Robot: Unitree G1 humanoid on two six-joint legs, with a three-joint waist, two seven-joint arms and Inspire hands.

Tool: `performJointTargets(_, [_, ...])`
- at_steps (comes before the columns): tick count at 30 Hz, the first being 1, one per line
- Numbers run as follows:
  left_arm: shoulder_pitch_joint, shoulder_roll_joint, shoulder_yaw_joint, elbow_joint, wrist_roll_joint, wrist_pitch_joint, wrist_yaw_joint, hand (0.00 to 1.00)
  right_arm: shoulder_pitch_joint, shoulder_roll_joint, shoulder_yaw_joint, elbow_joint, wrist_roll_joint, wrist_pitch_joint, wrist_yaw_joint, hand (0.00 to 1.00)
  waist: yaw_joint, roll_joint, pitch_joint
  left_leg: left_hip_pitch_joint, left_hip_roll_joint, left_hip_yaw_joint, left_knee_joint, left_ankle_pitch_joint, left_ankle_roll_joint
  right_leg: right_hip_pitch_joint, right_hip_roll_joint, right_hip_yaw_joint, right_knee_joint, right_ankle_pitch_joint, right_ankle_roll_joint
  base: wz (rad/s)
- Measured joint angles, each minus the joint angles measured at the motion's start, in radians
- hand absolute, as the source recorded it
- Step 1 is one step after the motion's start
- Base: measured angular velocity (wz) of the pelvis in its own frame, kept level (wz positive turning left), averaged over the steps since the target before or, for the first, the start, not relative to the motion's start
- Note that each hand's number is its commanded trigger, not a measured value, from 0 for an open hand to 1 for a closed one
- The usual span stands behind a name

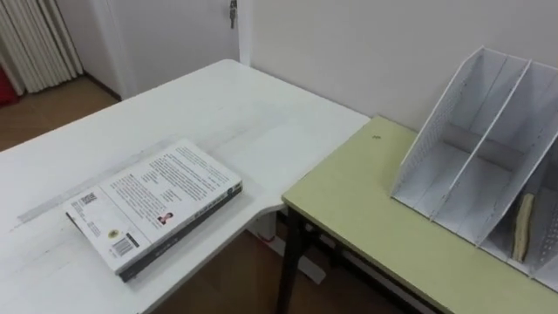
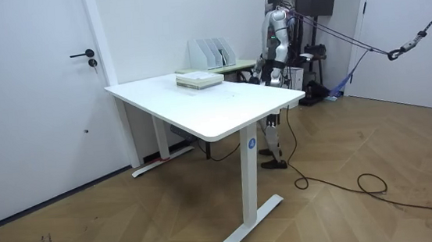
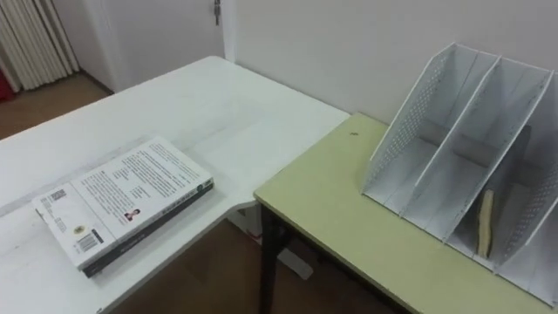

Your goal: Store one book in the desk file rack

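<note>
A thick book (image 1: 153,205) with a white printed cover and a dark edge lies flat on the white table (image 1: 218,105), near its corner; it also appears as the book (image 3: 122,201) and the book (image 2: 199,78). The white perforated file rack (image 1: 475,148) stands at the back right of the green desk (image 1: 366,209), its open slots facing me. A thin brownish book (image 1: 523,228) leans upright in one slot. I stand at the green desk, beside the white table. My left hand (image 2: 275,79) and right hand (image 2: 260,72) hang low at my waist, away from the book.
The green desk butts against the white table at a corner, with a gap of wooden floor (image 1: 235,270) below. A wall (image 1: 366,44) runs behind both; a door (image 2: 33,90) is at the room view's left. Curtains (image 1: 30,39) hang far left.
</note>
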Motion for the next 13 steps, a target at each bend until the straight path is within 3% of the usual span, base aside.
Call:
performJointTargets(3, [0.020, -0.003, 0.033, 0.001, 0.046, 0.000, 0.002, 0.00, 0.001, 0.012, -0.110, 0.127, 0.044, -0.037, -0.051, 0.00, -0.041, 0.001, -0.0007, 0.005, -0.010, -0.023, 0.000, 0.000, 0.001, 0.020, -0.006, -0.020, -0.010, -0.005, 0.006, 0.25])
performJointTargets(8, [0.018, -0.012, 0.088, 0.000, 0.167, 0.029, -0.003, 0.00, 0.003, 0.002, -0.170, 0.244, 0.095, -0.037, -0.125, 0.00, -0.051, 0.008, -0.0046, 0.012, -0.015, -0.030, -0.002, 0.000, 0.003, 0.029, -0.007, -0.020, -0.008, -0.008, 0.008, 0.03])
performJointTargets(13, [0.018, -0.017, 0.089, -0.001, 0.178, 0.029, -0.005, 0.00, 0.005, 0.002, -0.217, 0.283, 0.084, -0.030, -0.192, 0.00, -0.076, 0.015, -0.0036, 0.048, -0.014, -0.020, -0.015, 0.000, 0.002, 0.051, -0.010, -0.018, -0.007, -0.023, 0.009, 0.06])
